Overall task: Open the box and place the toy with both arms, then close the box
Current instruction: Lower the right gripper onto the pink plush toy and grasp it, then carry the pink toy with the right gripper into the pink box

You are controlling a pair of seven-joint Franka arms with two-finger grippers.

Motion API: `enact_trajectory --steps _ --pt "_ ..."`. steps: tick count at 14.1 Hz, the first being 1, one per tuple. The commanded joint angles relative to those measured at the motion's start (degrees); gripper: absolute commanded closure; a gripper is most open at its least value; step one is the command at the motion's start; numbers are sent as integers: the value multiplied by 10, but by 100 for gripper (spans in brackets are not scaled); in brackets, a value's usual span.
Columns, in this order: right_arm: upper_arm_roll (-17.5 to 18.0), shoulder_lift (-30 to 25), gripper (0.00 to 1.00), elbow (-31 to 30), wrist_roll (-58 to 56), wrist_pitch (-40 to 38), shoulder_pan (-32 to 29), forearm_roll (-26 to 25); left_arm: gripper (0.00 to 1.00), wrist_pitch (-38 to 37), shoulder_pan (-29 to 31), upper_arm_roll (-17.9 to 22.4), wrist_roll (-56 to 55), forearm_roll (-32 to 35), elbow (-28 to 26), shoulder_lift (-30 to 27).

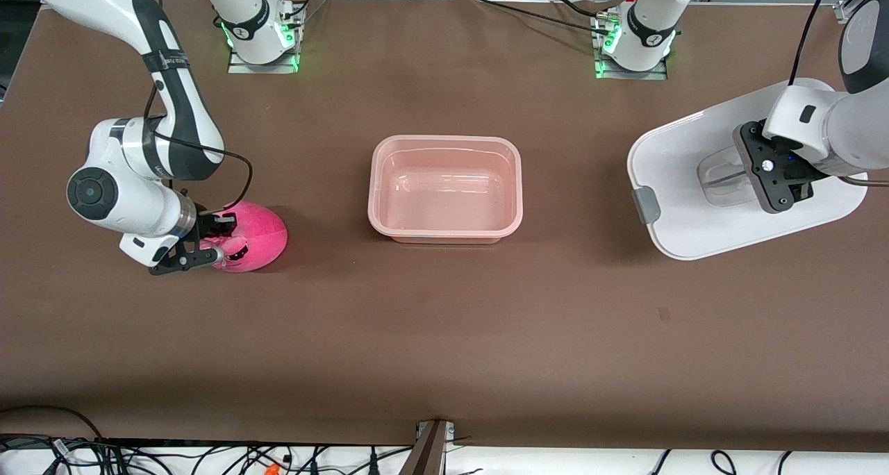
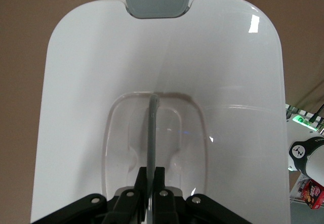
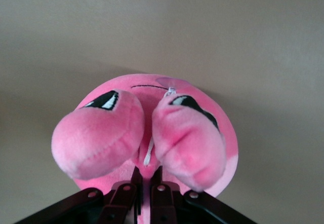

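Observation:
The pink tub of the box (image 1: 446,189) stands open in the middle of the table, with nothing in it. Its white lid (image 1: 684,183) is held up high over the left arm's end of the table, one grey clip (image 1: 646,205) showing. My left gripper (image 1: 776,176) is shut on the lid's clear handle (image 2: 152,127), seen in the left wrist view with the lid (image 2: 91,92) below it. The bright pink toy (image 1: 253,237) sits at the right arm's end. My right gripper (image 1: 208,242) is shut on a fold of the toy (image 3: 147,133) between its two plush bumps.
The brown table (image 1: 444,336) stretches wide around the tub. The arm bases (image 1: 260,30) stand along the table's edge farthest from the front camera. Cables lie along the edge nearest the front camera.

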Motion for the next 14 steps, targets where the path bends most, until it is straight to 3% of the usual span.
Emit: enact_trajectory --steps 1,7,14 --pt "3 -14 100 17 -27 -9 -1 4 100 -17 1 -4 13 8 22 8" --pt "17 -11 100 163 -108 -179 50 1 100 -18 -1 -4 13 8 22 8" --pt "23 -8 100 272 -207 -262 219 -2 100 -23 -3 -4 12 8 23 8"
